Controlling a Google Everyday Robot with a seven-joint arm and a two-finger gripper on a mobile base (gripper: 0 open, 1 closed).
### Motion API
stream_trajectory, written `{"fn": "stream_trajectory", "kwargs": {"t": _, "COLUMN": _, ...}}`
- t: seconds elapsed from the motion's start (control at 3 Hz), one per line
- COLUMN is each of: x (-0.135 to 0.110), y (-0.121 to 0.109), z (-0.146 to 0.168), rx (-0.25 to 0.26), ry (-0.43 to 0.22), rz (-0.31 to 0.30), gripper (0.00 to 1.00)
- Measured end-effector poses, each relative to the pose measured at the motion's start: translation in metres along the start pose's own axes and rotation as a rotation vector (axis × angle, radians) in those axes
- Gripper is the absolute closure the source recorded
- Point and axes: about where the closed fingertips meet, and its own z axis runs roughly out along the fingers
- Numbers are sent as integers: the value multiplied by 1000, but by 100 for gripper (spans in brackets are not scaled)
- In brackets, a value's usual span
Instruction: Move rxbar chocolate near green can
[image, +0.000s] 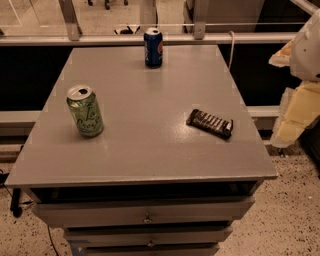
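Plainly, the rxbar chocolate (210, 124) lay flat on the grey surface (150, 150), in the right-centre of the frame and close to the surface's right edge. Its long axis ran on a shallow diagonal, from its upper-left end down to its lower-right end, and pale stripes crossed the dark wrapper across its width. Nothing touched it.

The green can (85, 111) stood upright at centre left, well apart from the bar, its silver top facing up with the opening showing. 1 blue can (153, 47) stood upright at the top centre, near the far edge of the surface and apart from both other things.

The arm (307, 45) came in at the upper right corner of the frame as a white rounded bulk, hanging off to the side beyond the surface's right edge. Below it the claw (295, 117) showed as pale yellow blocky parts against the right edge of the frame, roughly level with the bar but clear of the surface. It touched and held nothing that could be seen, and whether it was open or closed could not be told.

2 drawers (145, 215) with small handles sat under the surface at the bottom of the frame.
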Motion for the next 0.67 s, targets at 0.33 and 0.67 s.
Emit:
{"fn": "stream_trajectory", "kwargs": {"t": 0.33, "x": 0, "y": 0, "z": 0, "rx": 0, "ry": 0, "rz": 0, "gripper": 0}}
{"fn": "stream_trajectory", "kwargs": {"t": 0.67, "x": -8, "y": -2, "z": 10, "rx": 6, "ry": -69, "rz": 36, "gripper": 0}}
